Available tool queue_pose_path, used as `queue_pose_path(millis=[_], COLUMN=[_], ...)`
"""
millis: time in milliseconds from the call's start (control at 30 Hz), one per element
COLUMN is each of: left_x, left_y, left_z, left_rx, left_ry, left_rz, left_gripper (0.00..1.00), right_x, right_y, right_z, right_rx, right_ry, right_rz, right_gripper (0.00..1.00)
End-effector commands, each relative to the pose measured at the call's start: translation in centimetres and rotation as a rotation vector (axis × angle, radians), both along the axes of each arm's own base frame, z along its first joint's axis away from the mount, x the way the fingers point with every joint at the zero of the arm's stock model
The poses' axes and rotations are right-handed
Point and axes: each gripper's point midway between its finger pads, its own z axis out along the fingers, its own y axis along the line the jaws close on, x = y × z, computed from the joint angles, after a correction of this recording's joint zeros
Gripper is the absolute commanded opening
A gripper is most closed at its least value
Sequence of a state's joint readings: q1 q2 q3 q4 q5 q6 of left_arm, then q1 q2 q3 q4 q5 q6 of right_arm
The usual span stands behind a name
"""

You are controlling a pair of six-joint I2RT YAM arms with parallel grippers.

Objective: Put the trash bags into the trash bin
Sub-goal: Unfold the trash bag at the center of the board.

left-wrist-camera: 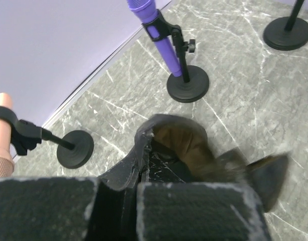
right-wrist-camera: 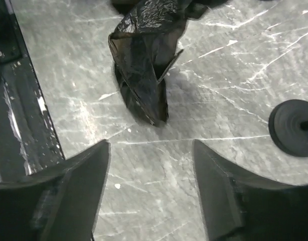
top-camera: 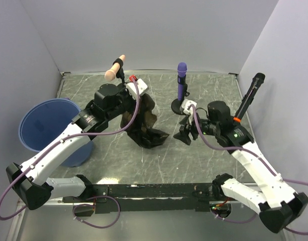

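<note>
- The left hand (left-wrist-camera: 129,201) is clamped narrow on a fold of the trash bag (left-wrist-camera: 179,150). Black film is pinched between its pads and the rest hangs and spills forward beneath it.
- The right hand (right-wrist-camera: 149,145) stands wide with nothing in it, well above the worktop (right-wrist-camera: 234,100). The bag's trailing end lies just ahead of its fingertips.
- The bag looks like thin, crumpled plastic: very light, limp and fairly slick. I judge it will drape and swing rather than keep any shape. Whether this is one bag or several bunched together I cannot tell.
- A pinch on a gathered, doubled-up wad should hold better than one on a single loose layer, which may slide out. The bunched ridge nearest the right hand looks a fair second hold.
- The trash bin (top-camera: 43,125) sits well off to the left hand's left and back toward that arm's base, apart from the bag.
- The purple microphone (left-wrist-camera: 159,35) on its stand is ahead of the left hand, so a dangling tail could snag it.
</note>
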State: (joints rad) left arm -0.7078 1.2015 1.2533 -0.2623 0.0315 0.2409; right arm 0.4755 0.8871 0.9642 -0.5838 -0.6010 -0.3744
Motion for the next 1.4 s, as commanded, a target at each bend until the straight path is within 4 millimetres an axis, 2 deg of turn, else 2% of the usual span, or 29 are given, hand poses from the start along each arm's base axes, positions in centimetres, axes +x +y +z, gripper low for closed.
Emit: queue_pose_path(millis=[0,133,233,300,467,567,667,700,900,1067,1233,1367], left_x=[-1.2,-1.6,-1.0,0.2,2.2,3.2,3.9,4.1,4.8,5.2,4.7,4.6], left_y=[-0.4,-0.5,-0.3,0.5,1.6,2.3,2.8,3.0,4.1,5.2,5.5,5.7], left_z=[4.1,5.4,6.5,7.7,10.2,11.1,11.6,11.8,13.6,15.2,16.4,16.9], left_rx=[-0.061,-0.074,-0.083,-0.107,-0.144,-0.173,-0.188,-0.188,-0.227,-0.289,-0.328,-0.337], left_ry=[-0.081,-0.09,-0.104,-0.114,-0.145,-0.15,-0.154,-0.158,-0.169,-0.154,-0.151,-0.158], left_rz=[-0.071,-0.092,-0.055,0.028,0.16,0.236,0.286,0.297,0.356,0.393,0.378,0.379], left_gripper=[0.01,0.01,0.01,0.01,0.01,0.01,0.01,0.01,0.01,0.01,0.01,0.01], right_x=[1.5,3.0,3.5,3.8,4.3,5.5,7.0,7.7,8.3,10.7,11.8,12.7], right_y=[1.2,2.6,4.3,5.6,10.2,12.5,13.8,13.9,15.5,14.6,14.9,15.8], right_z=[2.1,3.1,4.7,5.6,7.1,9.0,10.3,10.5,10.7,9.8,9.3,9.9], right_rx=[0.034,0.11,0.201,0.253,0.316,0.317,0.305,0.293,0.249,0.194,0.15,0.158], right_ry=[0.027,0.059,0.092,0.117,0.177,0.138,0.093,0.078,0.023,-0.026,-0.134,-0.181], right_rz=[-0.012,-0.028,0.007,0.029,0.097,0.068,-0.017,-0.057,-0.121,-0.282,-0.284,-0.274], right_gripper=[0.81,0.99,0.99,0.99,0.99,0.99,0.99,0.99,0.99,0.99,0.99,0.99])
